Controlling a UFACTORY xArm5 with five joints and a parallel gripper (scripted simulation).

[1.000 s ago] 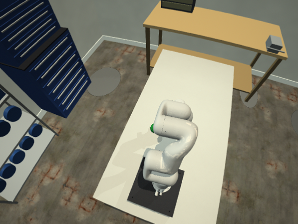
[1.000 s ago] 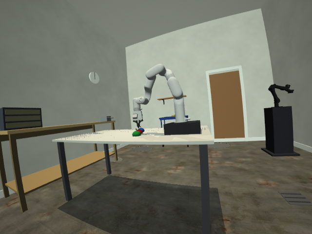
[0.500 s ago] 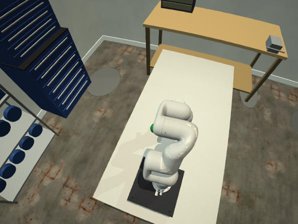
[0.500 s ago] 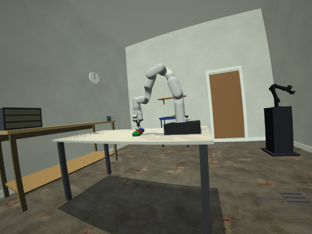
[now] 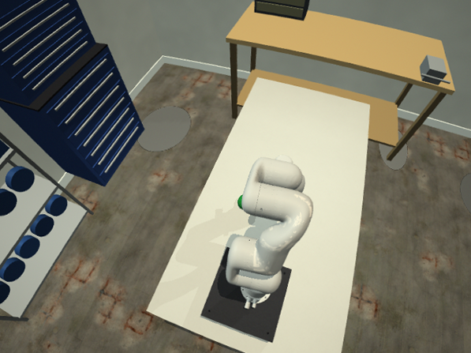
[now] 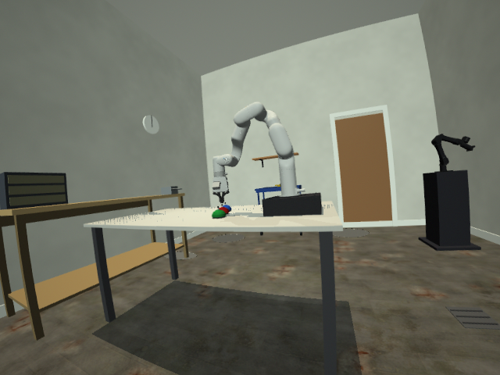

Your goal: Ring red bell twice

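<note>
Claw [image 6: 220,200]: pressed together, empty, pointing down above red bell [image 6: 223,209]. Green bell [image 6: 218,214], blue bell [image 6: 226,207] adjacent, frame centre, on tabletop [image 6: 169,221].

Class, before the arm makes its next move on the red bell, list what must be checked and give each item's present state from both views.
1. Tool shut, holding nothing: ok.
2. Tool above the bell cluster: ok.
3. Tip lined up on the red bell, not the blue bell or green bell: cannot tell.
4. Red button fully up: cannot tell.
5. Bells seen from the top view: only the green one, not ok.
</note>
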